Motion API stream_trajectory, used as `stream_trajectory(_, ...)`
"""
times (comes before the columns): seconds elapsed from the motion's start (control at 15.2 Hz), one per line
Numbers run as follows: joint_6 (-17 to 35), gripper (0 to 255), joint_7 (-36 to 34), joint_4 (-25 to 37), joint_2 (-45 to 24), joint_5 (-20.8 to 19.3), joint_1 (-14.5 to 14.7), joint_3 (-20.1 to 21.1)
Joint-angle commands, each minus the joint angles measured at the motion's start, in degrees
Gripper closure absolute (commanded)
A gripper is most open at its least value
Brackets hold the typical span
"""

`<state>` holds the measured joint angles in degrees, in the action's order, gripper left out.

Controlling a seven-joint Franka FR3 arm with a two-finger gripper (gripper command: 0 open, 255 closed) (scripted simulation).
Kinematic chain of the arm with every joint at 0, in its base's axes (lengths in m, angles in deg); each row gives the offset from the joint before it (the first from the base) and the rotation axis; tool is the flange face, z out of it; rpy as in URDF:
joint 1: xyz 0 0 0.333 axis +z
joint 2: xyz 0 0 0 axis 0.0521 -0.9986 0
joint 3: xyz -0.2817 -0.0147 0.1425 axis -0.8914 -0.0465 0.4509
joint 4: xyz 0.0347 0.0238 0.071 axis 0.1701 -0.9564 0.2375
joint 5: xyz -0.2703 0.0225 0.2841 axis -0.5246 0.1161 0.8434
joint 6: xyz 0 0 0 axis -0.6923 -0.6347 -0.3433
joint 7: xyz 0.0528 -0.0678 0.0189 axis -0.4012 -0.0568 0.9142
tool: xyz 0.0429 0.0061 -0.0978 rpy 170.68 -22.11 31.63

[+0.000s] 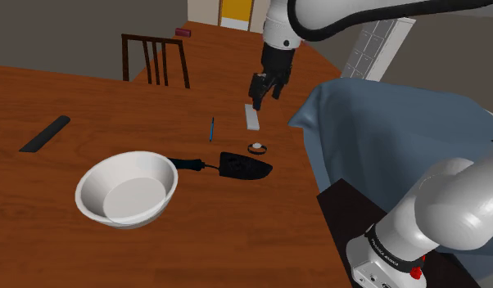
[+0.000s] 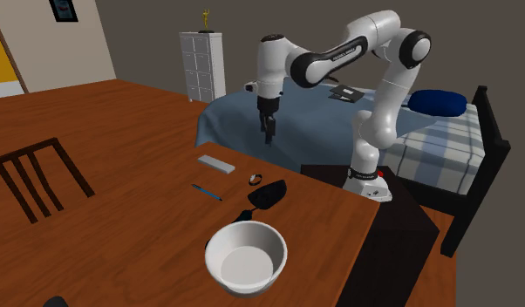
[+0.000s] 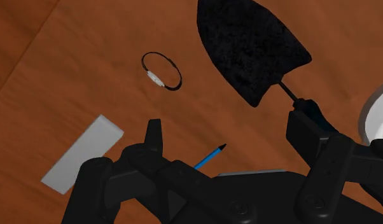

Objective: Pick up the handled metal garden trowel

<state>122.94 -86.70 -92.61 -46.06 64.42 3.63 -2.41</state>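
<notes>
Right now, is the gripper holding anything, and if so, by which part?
Nothing is held. The gripper is open above the table, and the trowel lies on it, untouched.

The shoulder view looks down from beside the arm's base (image 1: 400,237) across the wooden table (image 1: 114,114) toward a chair (image 1: 153,38). The second exterior view faces the arm from the table's opposite side, farther off, with a bed (image 2: 426,144) behind. The wrist view sits close above the tabletop. All three share the trowel (image 1: 245,167) (image 2: 269,194) (image 3: 250,48).
</notes>
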Motion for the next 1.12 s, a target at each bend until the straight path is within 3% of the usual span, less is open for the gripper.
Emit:
stream_trajectory(0.0,1.7,0,-0.4,1.1,-3.7,-1.1,0.6,1.4)
stream_trajectory(0.59,6.0,0,-3.3,9.0,-21.2,-8.6,4.2,6.6)
stream_trajectory(1.06,6.8,0,-5.6,17.3,-35.3,-15.8,8.9,8.3)
